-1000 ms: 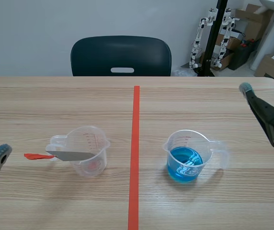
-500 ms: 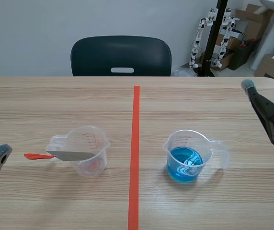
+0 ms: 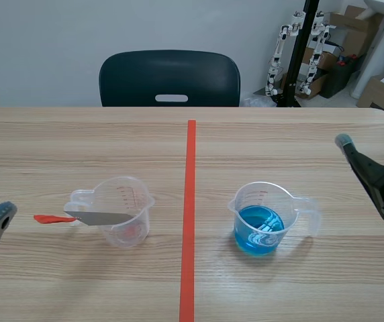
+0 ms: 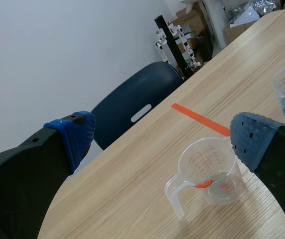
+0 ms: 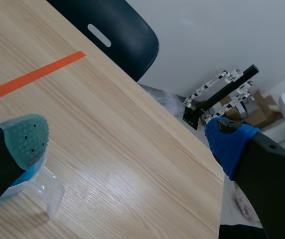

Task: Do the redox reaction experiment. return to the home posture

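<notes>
- Change, right gripper [image 5: 130,138]: in the scene view its raised pad sits lower than a second ago and hangs back near the tabletop's [image 3: 299,147] right edge. It is well apart from both cups.
- Change, left gripper [image 4: 165,137]: almost no shift. It is raised over the table at the left edge, short of the clear cup [image 3: 123,211].
- Change, cups and strip: none. Every item lies where it did.
- Meaning for the task, as a judgement: the experiment items are released, and what remains is the arms' retreat to the home posture. The right arm looks to be finishing that retreat and the left looks settled.
- Gripper state: both sets of fingers stand wide apart with nothing between them.
- Clear cup: upright, left of the orange-red tape line [image 3: 190,201]. Its handle points toward the left arm's side, and a small red bit shows inside.
- Grey strip [image 3: 98,218]: lies flat across the clear cup's near rim. Its long axis runs side to side across the tabletop, and its red end overhangs toward the left arm's side.
- Blue-liquid cup [image 3: 259,218]: upright, right of the tape line. Its handle points toward the right arm's side, and it is about a third full.
- Background: dark chair [image 3: 169,77] at the far edge.
</notes>
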Robot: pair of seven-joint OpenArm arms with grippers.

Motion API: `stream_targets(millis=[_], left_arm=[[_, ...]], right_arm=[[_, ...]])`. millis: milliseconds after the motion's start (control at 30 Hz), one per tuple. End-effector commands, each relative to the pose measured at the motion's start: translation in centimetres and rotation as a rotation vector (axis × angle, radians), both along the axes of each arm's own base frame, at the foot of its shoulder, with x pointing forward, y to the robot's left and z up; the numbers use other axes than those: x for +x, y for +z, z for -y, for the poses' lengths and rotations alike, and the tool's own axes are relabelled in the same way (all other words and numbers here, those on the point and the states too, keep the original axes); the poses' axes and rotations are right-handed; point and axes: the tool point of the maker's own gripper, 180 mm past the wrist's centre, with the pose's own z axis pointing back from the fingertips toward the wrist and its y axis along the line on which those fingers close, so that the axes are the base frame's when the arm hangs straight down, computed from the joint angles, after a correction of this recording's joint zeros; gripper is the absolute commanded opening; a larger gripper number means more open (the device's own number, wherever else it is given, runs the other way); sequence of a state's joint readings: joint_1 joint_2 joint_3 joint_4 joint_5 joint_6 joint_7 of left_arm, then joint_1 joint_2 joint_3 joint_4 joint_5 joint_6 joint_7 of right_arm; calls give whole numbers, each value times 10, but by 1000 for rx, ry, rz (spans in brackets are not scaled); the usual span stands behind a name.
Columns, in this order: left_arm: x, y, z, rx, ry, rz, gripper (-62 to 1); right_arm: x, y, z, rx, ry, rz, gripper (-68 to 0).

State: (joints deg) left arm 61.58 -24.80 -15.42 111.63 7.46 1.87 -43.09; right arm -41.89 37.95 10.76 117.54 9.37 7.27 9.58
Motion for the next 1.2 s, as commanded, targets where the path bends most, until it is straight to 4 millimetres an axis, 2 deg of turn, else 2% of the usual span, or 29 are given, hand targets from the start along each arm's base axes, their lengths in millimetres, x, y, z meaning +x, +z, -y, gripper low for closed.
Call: stream_targets(millis=[0,167,1167], left_arm=[[0,7,1,-16,2,21,-43],[0,7,1,-16,1,22,-43],[0,7,1,-17,0,23,-43]], right_arm=[[-4,2,-7,-14,42,1,4],[-10,-3,-10,-22,69,-20,4],[-10,-4,-11,-27,74,-25,4]])
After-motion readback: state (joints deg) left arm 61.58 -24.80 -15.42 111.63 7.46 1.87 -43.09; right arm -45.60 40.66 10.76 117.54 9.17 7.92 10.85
